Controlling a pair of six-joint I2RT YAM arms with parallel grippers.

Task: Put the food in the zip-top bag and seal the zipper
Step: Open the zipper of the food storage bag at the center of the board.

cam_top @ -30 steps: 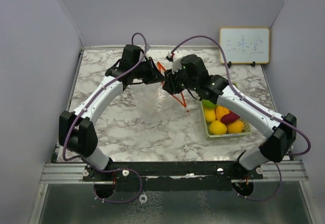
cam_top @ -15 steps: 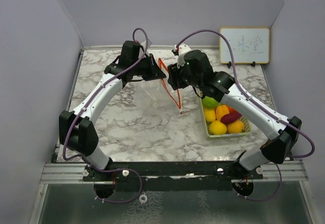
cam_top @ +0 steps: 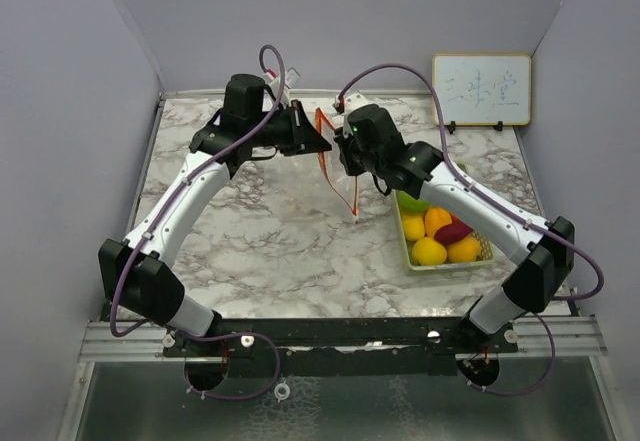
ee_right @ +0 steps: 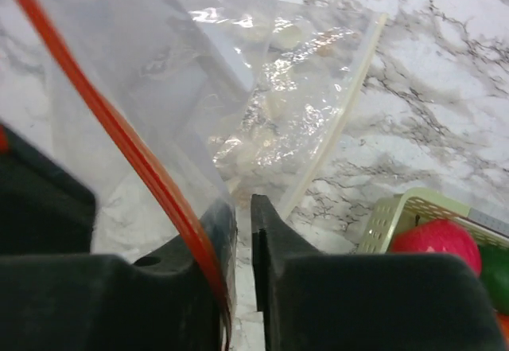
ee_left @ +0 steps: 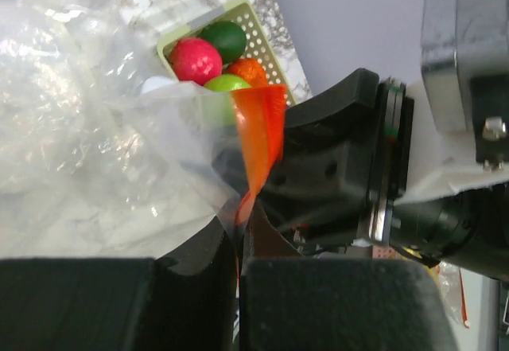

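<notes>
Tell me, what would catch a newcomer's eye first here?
Over the far middle of the marble table, the left gripper pinches the orange strip of a clear bag, with the right gripper close against it. At the table's right side, a pale green basket holds bright toy food in yellow, orange, red and green.

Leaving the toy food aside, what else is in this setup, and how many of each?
Arms: 2 (left arm, right arm)
Bag: 1
Basket: 1
Whiteboard: 1
Total: 5
</notes>
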